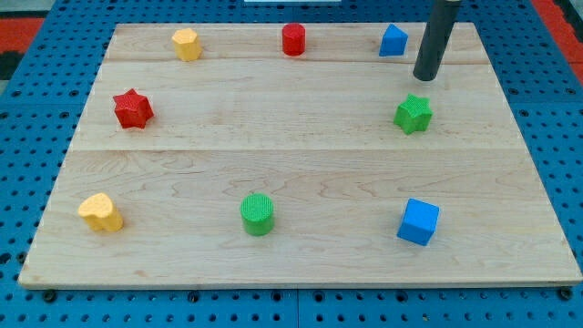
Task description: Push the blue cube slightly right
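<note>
Nearest the view's bottom edge sits the blue cube [418, 221], at the lower right of the wooden board [291, 173], resting flat and turned a little so one corner faces the view's bottom. Nothing touches it. To its left, well apart, stands the green cylinder [258, 214], and farther left, near the board's lower left corner, lies the yellow heart [100, 212].

Above the cube, towards the view's top and well apart from it, is the green star [414, 114]. My tip [424, 78] is just above that star and slightly to its right, close to it but with a strip of bare wood between them. The rod rises from there, leaning slightly right, and leaves the view at the top. So the tip is far from the cube, in the upper right part of the board. There is no hand here to be apart or together; the rod simply ends in a blunt dark end.

Left of the rod, near the board's top edge, is a second blue block [393, 41], of a pointed shape I cannot make out well. Farther left along the same edge stand the red cylinder [293, 39] and a yellow block [186, 44]. The red star [133, 108] lies at the view's left, midway up.
</note>
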{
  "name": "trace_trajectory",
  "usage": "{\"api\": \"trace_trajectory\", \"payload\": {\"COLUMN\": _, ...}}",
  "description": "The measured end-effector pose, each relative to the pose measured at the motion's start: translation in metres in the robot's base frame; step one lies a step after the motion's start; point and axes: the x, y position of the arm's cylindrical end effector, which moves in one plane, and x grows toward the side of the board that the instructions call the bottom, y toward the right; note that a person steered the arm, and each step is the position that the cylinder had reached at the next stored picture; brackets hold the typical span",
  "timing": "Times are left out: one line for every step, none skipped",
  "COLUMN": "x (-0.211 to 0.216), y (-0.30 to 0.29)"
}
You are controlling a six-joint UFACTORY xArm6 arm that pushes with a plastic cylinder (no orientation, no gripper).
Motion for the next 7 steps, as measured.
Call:
{"api": "trace_trajectory", "payload": {"x": 0.0, "y": -0.003}}
{"api": "trace_trajectory", "payload": {"x": 0.0, "y": -0.008}}
{"api": "trace_trajectory", "payload": {"x": 0.004, "y": 0.014}}
{"api": "trace_trajectory", "payload": {"x": 0.07, "y": 0.118}}
{"api": "trace_trajectory", "payload": {"x": 0.173, "y": 0.142}}
{"api": "trace_trajectory", "payload": {"x": 0.254, "y": 0.085}}
{"api": "trace_trajectory", "payload": {"x": 0.305, "y": -0.014}}
